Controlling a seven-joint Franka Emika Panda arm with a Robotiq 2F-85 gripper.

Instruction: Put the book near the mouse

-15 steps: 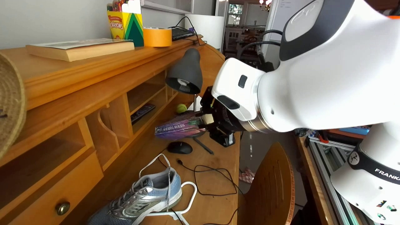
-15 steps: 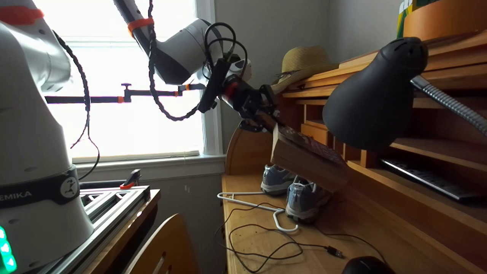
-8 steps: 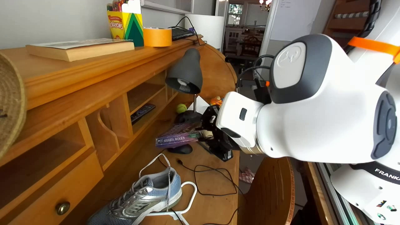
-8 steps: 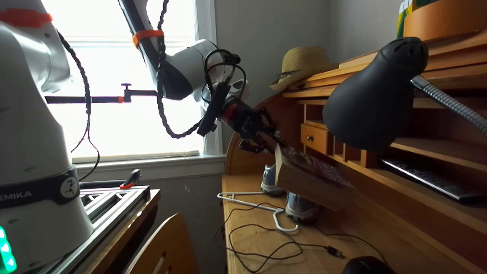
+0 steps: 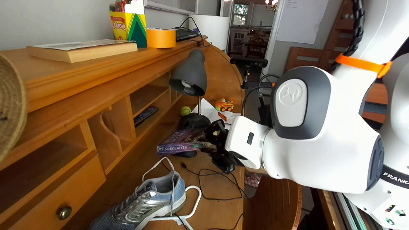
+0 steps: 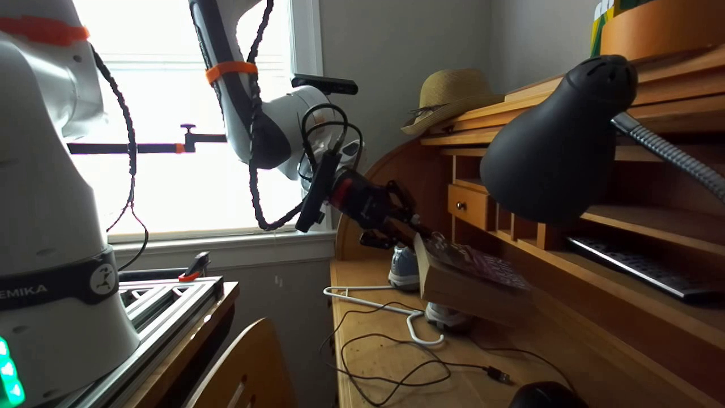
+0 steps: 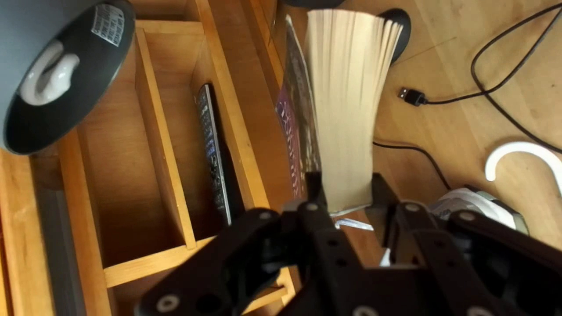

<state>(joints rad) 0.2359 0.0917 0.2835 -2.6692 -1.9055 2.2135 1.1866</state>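
The purple book [image 5: 179, 146] is in my gripper [image 5: 206, 140], held tilted above the desk with its far end lower. In the wrist view the fingers [image 7: 344, 188] press on both sides of the book [image 7: 344, 105], with its cream page edges toward the camera. The book [image 6: 473, 277] and gripper [image 6: 416, 226] also show in an exterior view. The black mouse [image 5: 186, 154] lies on the desk, partly hidden by the book. The mouse also shows at the lower edge of an exterior view [image 6: 546, 396] and partly behind the book in the wrist view [image 7: 399, 26].
Grey-blue shoes [image 5: 153, 198], a white hanger [image 5: 196, 204] and a black USB cable [image 5: 220, 172] lie on the desk. A dark lamp [image 5: 191, 75] with its base [image 5: 195, 120] stands beyond the book. Shelf compartments hold a remote [image 5: 146, 115]. A chair [image 5: 274, 204] stands at the desk.
The arm and gripper have moved down with the book, bringing it lower over the desk. In an exterior view the book has come to cover most of the mouse.
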